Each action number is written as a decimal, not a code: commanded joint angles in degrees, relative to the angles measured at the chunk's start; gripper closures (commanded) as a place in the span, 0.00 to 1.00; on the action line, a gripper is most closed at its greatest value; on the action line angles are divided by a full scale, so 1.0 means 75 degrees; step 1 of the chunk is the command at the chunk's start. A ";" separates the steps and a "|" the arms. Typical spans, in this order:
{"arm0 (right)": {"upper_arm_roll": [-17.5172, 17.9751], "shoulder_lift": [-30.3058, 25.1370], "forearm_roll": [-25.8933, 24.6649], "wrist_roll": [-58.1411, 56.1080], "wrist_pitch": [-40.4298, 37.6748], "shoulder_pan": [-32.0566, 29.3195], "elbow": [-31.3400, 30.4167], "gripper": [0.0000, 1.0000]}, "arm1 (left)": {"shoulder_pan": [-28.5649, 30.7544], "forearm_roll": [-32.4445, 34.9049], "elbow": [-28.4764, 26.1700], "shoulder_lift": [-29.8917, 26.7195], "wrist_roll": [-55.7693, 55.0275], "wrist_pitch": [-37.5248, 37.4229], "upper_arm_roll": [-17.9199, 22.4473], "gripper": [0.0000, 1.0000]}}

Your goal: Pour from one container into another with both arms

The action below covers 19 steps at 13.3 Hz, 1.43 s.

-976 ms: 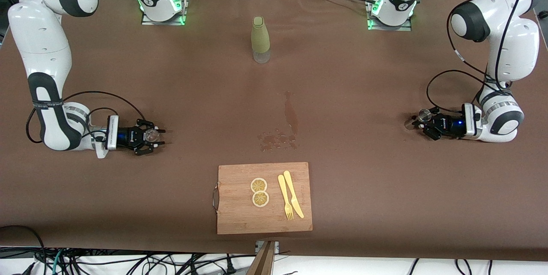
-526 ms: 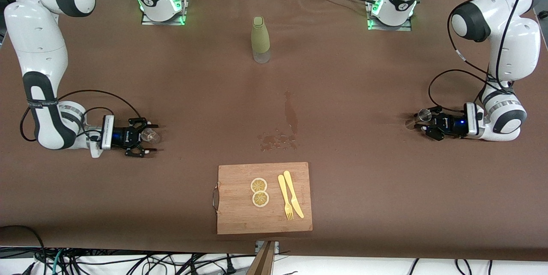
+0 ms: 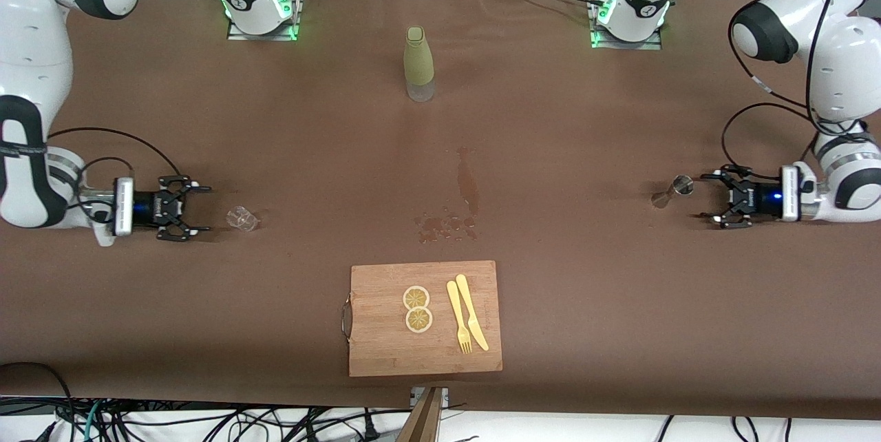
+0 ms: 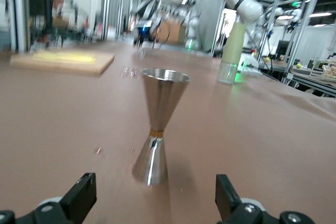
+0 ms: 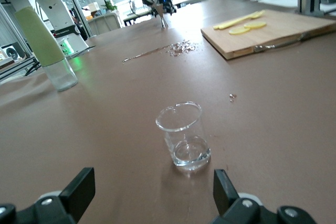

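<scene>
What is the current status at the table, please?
Left claw open, clear of upright jigger. Right claw open, clear of glass beaker. Spill mid-table.

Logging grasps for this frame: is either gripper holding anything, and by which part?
Nothing is held. The left gripper is open beside the jigger; the right gripper is open beside the glass beaker.

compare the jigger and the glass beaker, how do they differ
The jigger is opaque shiny metal; the beaker is clear glass. The jigger is an hourglass shape with a narrow waist; the beaker is a plain cup with a pour lip. The jigger stands toward the left arm's end of the table, in front of the open left gripper; the beaker stands toward the right arm's end, in front of the open right gripper. Both stand upright on the table, untouched.
</scene>
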 commanded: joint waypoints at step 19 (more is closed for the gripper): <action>0.1023 -0.6361 -0.6957 1.3729 0.0068 0.1043 -0.1279 0.00 | -0.2444 0.6831 0.0568 -0.6045 -1.2636 0.3699 -0.1252 0.00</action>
